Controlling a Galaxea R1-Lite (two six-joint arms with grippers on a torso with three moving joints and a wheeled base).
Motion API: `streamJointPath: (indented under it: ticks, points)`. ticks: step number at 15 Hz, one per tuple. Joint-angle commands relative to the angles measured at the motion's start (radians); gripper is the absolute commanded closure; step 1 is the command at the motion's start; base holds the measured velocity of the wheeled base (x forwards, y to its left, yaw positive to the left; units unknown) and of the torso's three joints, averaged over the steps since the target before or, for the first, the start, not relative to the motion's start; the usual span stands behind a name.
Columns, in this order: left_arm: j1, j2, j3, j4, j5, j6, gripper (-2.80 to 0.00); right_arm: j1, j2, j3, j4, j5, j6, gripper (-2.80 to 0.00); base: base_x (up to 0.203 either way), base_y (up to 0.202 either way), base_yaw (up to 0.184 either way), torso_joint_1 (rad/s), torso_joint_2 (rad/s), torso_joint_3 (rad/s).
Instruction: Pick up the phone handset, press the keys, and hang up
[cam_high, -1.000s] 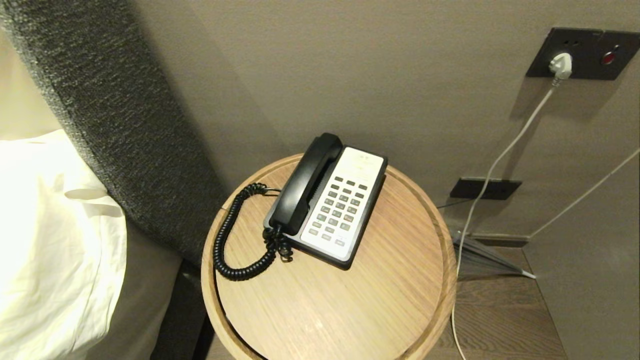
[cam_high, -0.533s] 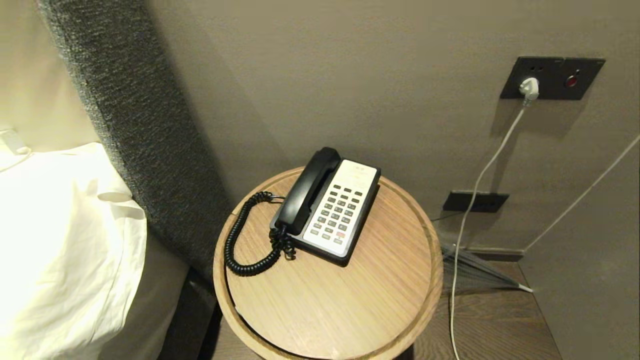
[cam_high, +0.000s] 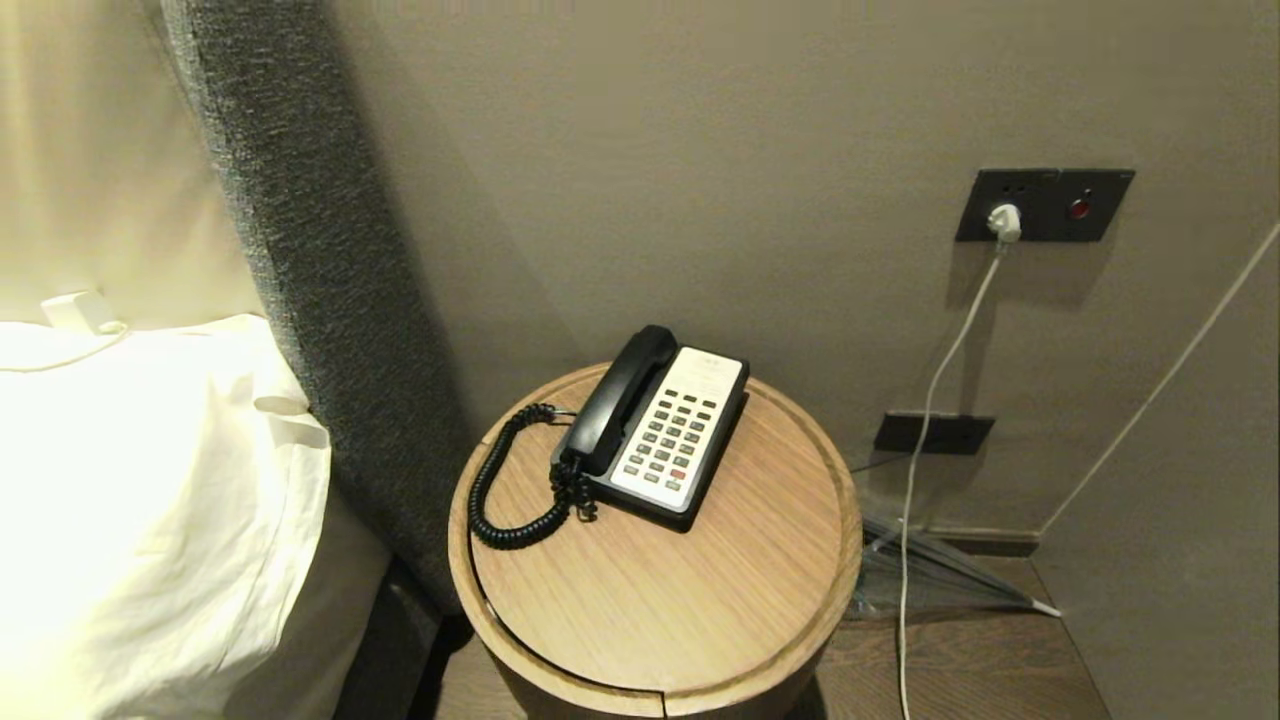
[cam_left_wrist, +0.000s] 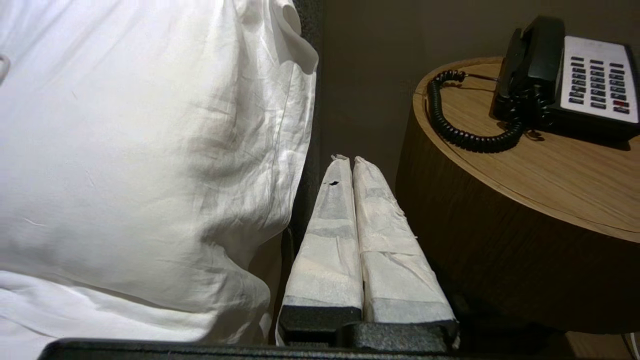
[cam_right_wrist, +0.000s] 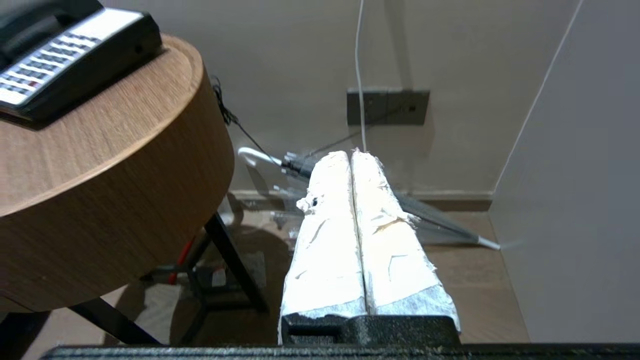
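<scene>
The black phone handset (cam_high: 620, 400) lies in its cradle on the left side of the phone base, its coiled cord (cam_high: 505, 480) looping over the round wooden table (cam_high: 650, 600). The keys (cam_high: 672, 440) form a grey grid with one reddish key on the white faceplate. Neither arm shows in the head view. My left gripper (cam_left_wrist: 351, 160) hangs shut and empty below and left of the table, between the pillow and the table's side; handset (cam_left_wrist: 530, 55) and keys (cam_left_wrist: 597, 80) sit up on the tabletop. My right gripper (cam_right_wrist: 351, 153) is shut and empty, low to the table's right; the keys (cam_right_wrist: 30, 75) show there too.
A white pillow (cam_high: 130, 520) and a grey padded headboard (cam_high: 320, 280) stand left of the table. The wall behind carries a dark socket plate (cam_high: 1045, 205) with a white plug and hanging cable (cam_high: 925, 420). A folded umbrella (cam_high: 940, 580) lies on the wooden floor at the right.
The whole head view has shifted: the camera has risen and drawn back, so the table and phone look smaller and lower. The phone, handset and cord have not moved.
</scene>
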Motion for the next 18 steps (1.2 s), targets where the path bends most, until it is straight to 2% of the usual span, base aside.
streamJointPath:
  ticks: [1, 10, 18]
  points:
    - [0.0, 0.001, 0.04, -0.001, 0.0, -0.001, 0.0, 0.0, 0.002, 0.021, 0.0, 0.0, 0.0, 0.0, 0.0, 0.0, 0.0, 0.002, 0.0, 0.204]
    - [0.0, 0.001, 0.04, -0.001, 0.0, -0.001, 0.0, 0.0, 0.002, 0.021, 0.0, 0.0, 0.0, 0.0, 0.0, 0.0, 0.0, 0.001, 0.0, 0.192]
    - [0.0, 0.001, 0.04, -0.001, 0.0, -0.001, 0.0, -0.001, 0.002, 0.021, 0.001, 0.001, -0.001, 0.0, 0.0, 0.0, 0.0, 0.002, 0.0, 0.018]
